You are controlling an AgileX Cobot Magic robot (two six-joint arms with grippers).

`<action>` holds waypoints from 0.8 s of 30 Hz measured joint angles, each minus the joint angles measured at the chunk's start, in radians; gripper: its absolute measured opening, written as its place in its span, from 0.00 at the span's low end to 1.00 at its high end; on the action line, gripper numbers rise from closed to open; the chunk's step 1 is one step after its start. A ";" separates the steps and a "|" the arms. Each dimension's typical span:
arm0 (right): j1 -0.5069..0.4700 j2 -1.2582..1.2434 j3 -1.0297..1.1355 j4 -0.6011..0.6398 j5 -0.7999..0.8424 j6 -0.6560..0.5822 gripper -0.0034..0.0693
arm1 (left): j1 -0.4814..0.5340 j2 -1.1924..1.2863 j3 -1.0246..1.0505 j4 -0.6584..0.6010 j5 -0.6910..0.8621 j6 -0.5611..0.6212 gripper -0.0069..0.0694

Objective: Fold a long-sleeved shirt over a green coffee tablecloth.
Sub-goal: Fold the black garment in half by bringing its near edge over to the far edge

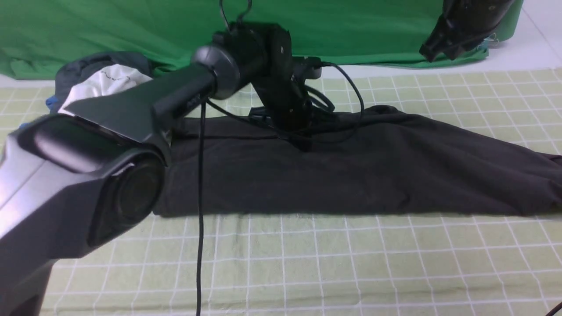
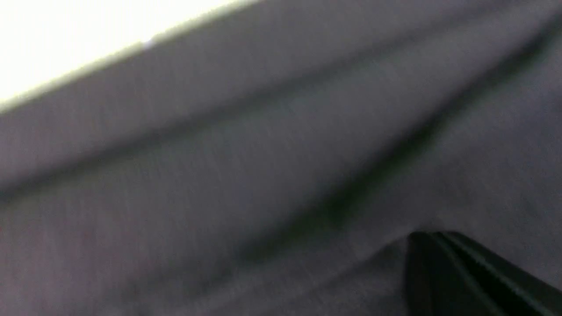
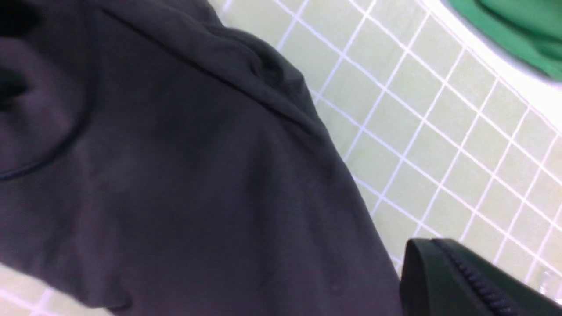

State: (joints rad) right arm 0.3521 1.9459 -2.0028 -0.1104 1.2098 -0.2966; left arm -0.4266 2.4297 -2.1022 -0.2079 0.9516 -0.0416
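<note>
Long-sleeved shirt (image 1: 272, 184), black: lying folded in a wide band across the green coffee tablecloth (image 1: 263, 263), (pale, white-gridded). Left claw (image 1: 303, 140): closing fully at the shirt's far side; whether it is gripping cloth, cannot tell. Right claw (image 1: 432, 52): hanging shut above the tablecloth's far edge, holding nothing visible. Garment heap (image 1: 103, 79), white, grey and blue: resting beyond the left arm. Green backdrop (image 1: 153, 26): hanging behind.

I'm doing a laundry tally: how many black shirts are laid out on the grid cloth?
1: the black shirt, spread across the grid tablecloth. Others could be hidden behind the left arm.
</note>
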 joint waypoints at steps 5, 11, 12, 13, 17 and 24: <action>0.000 -0.081 0.003 0.082 0.004 0.000 0.05 | 0.026 0.012 -0.001 0.035 -0.150 -0.001 0.11; -0.004 -0.206 0.113 0.090 0.003 0.000 0.05 | 0.097 0.022 -0.107 0.054 -0.127 -0.008 0.11; -0.008 -0.240 0.160 0.090 0.003 0.000 0.05 | 0.119 0.022 -0.154 0.054 -0.084 -0.008 0.11; -0.013 -0.263 0.202 0.091 0.003 0.000 0.05 | 0.135 0.022 -0.183 0.054 -0.055 -0.008 0.11; -0.050 -0.331 0.360 0.096 0.006 0.000 0.05 | 0.169 0.022 -0.332 0.046 0.160 0.002 0.11; -0.126 -0.365 0.470 0.124 -0.017 0.026 0.05 | 0.123 -0.002 -0.355 -0.099 0.256 0.115 0.11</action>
State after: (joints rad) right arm 0.2265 1.5809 -1.5324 0.0134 1.1928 -0.2704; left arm -0.3033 2.4280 -2.4568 -0.3074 1.2072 0.0738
